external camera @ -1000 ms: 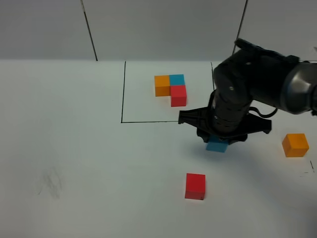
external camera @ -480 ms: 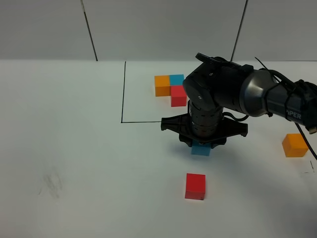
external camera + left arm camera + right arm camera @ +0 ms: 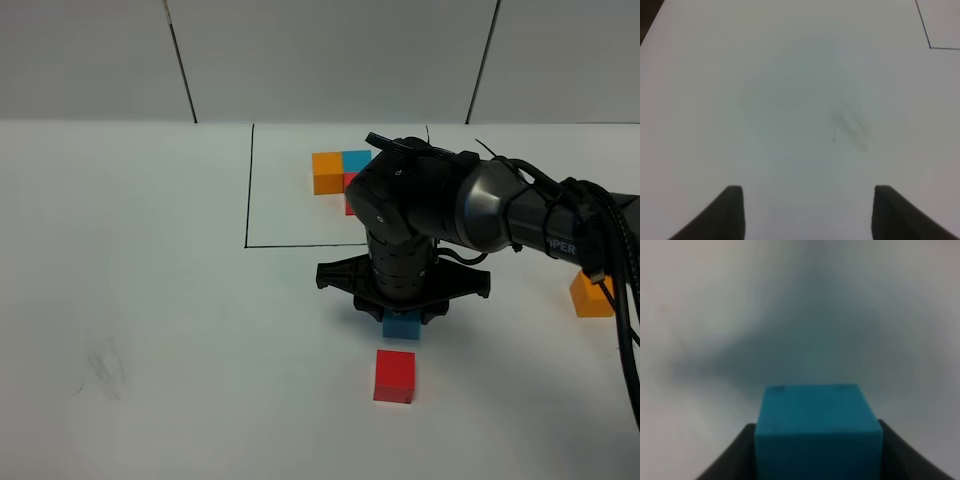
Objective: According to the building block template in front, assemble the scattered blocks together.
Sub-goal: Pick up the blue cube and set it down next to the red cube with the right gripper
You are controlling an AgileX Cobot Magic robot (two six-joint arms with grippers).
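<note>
Right arm has swung left across the table (image 3: pixel 150 300) since a sec ago, w/ the blue cube moving from nearer the right side to just behind the red cube (image 3: pixel 394 376). Right gripper (image 3: pixel 402 320) points straight down and pinches the blue cube (image 3: pixel 402 327) between its two fingers. Wrist view confirms this: blue cube (image 3: pixel 817 435) sits snug in the right gripper (image 3: pixel 817 455), dark fingers against both its sides. Can't tell if the cube touches the tabletop. Blue and red cubes are close but apart.

Orange cube (image 3: pixel 590 297) sits far right, well apart from the others, partly behind the arm's cable.

Template (image 3: pixel 335 172) lies at the back inside the thin black outline (image 3: pixel 247 190). Its orange and blue blocks show; its red block is mostly hidden by the arm.

Left gripper (image 3: pixel 810 215) shows only in its own wrist view: fingers spread, nothing between them, over bare table w/ a faint grey smudge (image 3: pixel 850 127).
</note>
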